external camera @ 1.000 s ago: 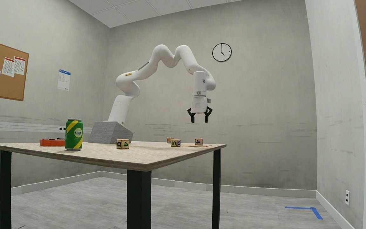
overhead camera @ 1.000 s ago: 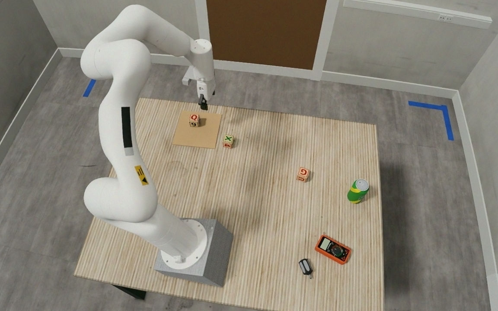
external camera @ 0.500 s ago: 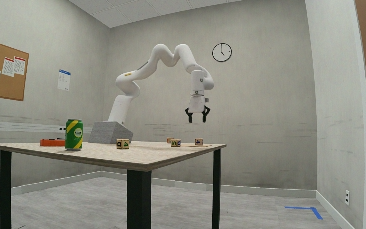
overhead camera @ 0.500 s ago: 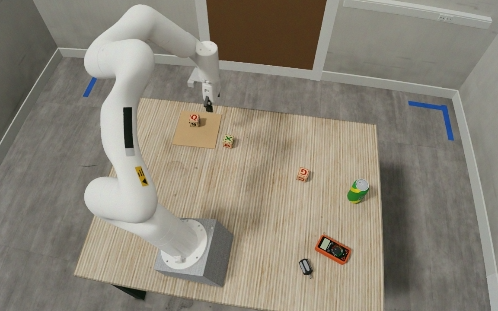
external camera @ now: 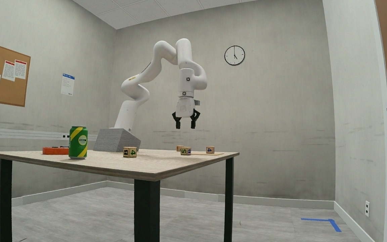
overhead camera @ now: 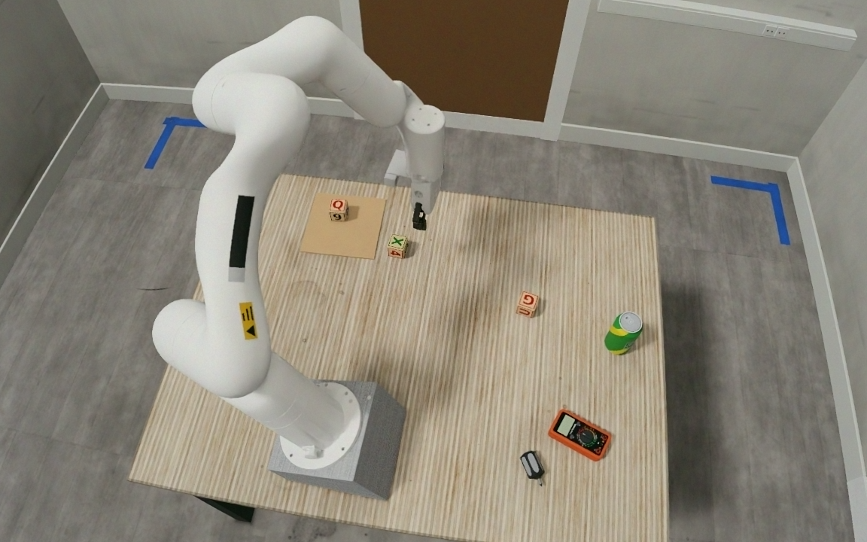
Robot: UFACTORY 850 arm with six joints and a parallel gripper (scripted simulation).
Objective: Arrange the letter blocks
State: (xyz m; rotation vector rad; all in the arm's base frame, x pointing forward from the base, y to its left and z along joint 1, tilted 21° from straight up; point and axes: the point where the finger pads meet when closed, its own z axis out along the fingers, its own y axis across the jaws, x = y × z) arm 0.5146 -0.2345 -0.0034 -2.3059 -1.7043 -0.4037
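A tan mat [overhead camera: 344, 226] lies at the far left of the table. A block with a red Q on top [overhead camera: 338, 208] stands on the mat, also seen in the exterior view [external camera: 210, 149]. A block with a green X on top [overhead camera: 396, 245] sits just off the mat's right edge, also seen in the exterior view [external camera: 185, 150]. A block with a G on top [overhead camera: 527, 303] stands far to the right [external camera: 129, 152]. A fourth block [external camera: 179, 147] peeks out behind the X block; my arm hides it in the top view. My gripper [overhead camera: 419, 219] [external camera: 184, 123] is open and empty, high above the X block.
A green soda can [overhead camera: 622, 333] stands near the right edge. An orange multimeter [overhead camera: 579, 433] and a small black object [overhead camera: 531, 464] lie at the near right. My base [overhead camera: 336, 438] sits at the near edge.
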